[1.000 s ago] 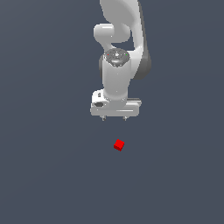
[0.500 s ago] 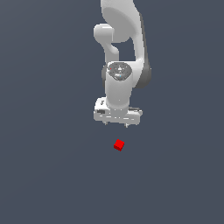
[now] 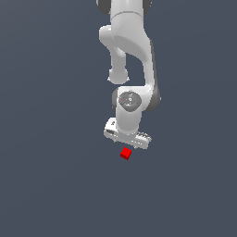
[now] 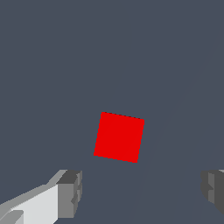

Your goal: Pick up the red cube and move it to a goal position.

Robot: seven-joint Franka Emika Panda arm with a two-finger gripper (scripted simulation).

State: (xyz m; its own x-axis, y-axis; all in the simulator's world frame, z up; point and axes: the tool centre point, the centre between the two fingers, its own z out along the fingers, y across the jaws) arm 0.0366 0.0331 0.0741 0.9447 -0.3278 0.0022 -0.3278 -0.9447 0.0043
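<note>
The red cube is a tiny bright red block lying on the dark grey floor. It also shows in the wrist view, turned slightly askew. My white gripper hangs just above it, its body nearly over the cube in the exterior view. In the wrist view the gripper is open and empty, with one grey fingertip and the other fingertip wide apart. The cube lies ahead of the gap between them and touches neither.
The white arm rises from the gripper toward the top of the exterior view. A flat dark grey floor surrounds the cube on all sides.
The gripper has come down toward the red cube and turned a little about its axis. The arm has bent lower. The cube has not moved.
</note>
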